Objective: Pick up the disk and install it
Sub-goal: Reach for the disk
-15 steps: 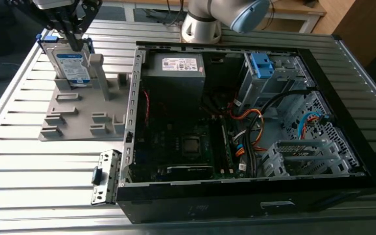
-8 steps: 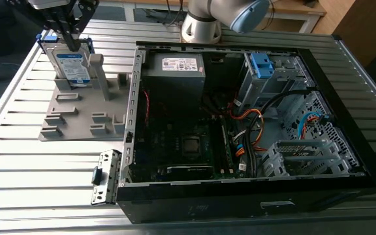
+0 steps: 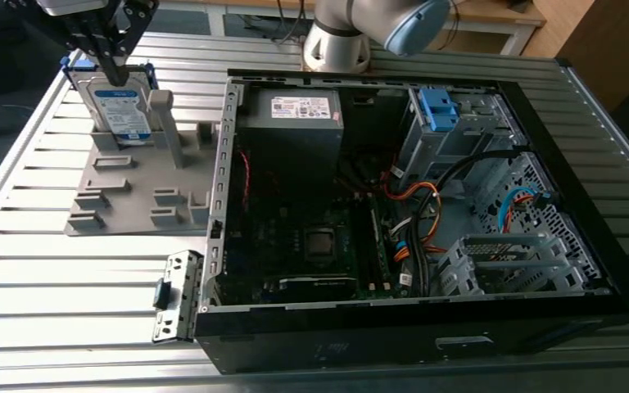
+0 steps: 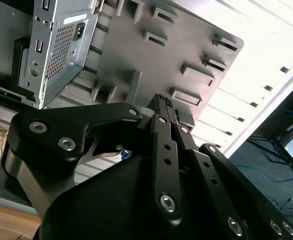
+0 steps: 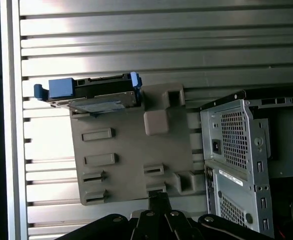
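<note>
The disk (image 3: 118, 110) is a silver drive in a blue rail frame. It stands upright on edge in a slot at the far end of a grey holder plate (image 3: 128, 192), at the exterior view's left. My gripper (image 3: 112, 75) hangs above it with its black fingers drawn together to a point and nothing between them. In the first wrist view the disk (image 5: 94, 97) sits at the plate's (image 5: 121, 175) far edge, and the gripper's tips (image 5: 159, 196) are over the plate's opposite edge. The second wrist view shows the shut gripper (image 4: 162, 100) in front of the plate (image 4: 136, 45).
An open computer case (image 3: 223, 164) lies on the slatted metal table (image 3: 30, 270), right of the plate. Inside are a grey power supply box (image 3: 289, 115), a blue bracket (image 3: 437, 106) in the drive bay, and cables. The arm's base (image 3: 337, 41) stands behind the case.
</note>
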`<state>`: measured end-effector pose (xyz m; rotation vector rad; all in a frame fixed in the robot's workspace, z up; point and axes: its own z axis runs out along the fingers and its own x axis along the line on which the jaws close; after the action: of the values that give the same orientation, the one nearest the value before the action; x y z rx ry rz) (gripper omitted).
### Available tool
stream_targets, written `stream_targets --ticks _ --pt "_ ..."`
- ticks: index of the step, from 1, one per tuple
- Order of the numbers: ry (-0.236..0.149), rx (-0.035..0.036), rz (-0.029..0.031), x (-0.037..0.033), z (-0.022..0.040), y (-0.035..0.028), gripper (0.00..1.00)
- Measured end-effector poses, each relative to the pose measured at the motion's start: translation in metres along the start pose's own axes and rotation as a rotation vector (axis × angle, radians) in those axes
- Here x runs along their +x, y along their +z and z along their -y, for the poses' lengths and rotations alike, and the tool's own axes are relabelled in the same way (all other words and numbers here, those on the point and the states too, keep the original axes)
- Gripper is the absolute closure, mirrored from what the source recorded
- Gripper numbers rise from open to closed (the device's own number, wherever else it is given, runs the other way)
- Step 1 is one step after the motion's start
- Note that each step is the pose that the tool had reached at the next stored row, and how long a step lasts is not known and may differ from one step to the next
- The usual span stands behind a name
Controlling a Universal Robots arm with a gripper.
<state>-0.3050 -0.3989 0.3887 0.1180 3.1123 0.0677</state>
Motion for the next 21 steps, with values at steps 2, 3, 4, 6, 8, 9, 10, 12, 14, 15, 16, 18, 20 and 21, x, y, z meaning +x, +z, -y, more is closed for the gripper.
stream_targets --ticks 2,3,4,6,8,9,10,12,14,15,16,18,20,21 --pt "0.000 0.0000 0.0000 0.0016 0.0001 0.0001 0.89" --pt "0.000 0.0000 0.0000 0.0023 0.0002 0.0001 0.89" --pt "0.000 0.0000 0.0000 0.0030 0.0002 0.0002 0.89" --pt "0.000 0.0000 0.0000 0.0047 0.0004 0.0003 0.89" --pt "0.000 0.0000 0.0000 0.0063 0.0005 0.0004 0.89" --pt "0.000 0.0000 0.0000 0.0071 0.0006 0.0004 0.89" --pt "0.000 0.0001 -0.0001 0.0078 0.0006 0.0005 0.89" --pt "0.000 0.0000 -0.0001 0.0095 0.0008 0.0008 0.89" --pt "0.000 0.0000 0.0000 0.0115 0.0009 0.0014 0.89" --pt "0.000 0.0000 0.0000 0.0125 0.0010 0.0016 0.89" --pt "0.000 0.0001 0.0000 0.0134 0.0011 0.0018 0.89" --pt "0.000 0.0000 0.0000 0.0151 0.0012 0.0023 0.89" --pt "0.000 0.0001 0.0000 0.0167 0.0014 0.0027 0.89" --pt "0.000 0.0000 0.0000 0.0175 0.0015 0.0029 0.89"
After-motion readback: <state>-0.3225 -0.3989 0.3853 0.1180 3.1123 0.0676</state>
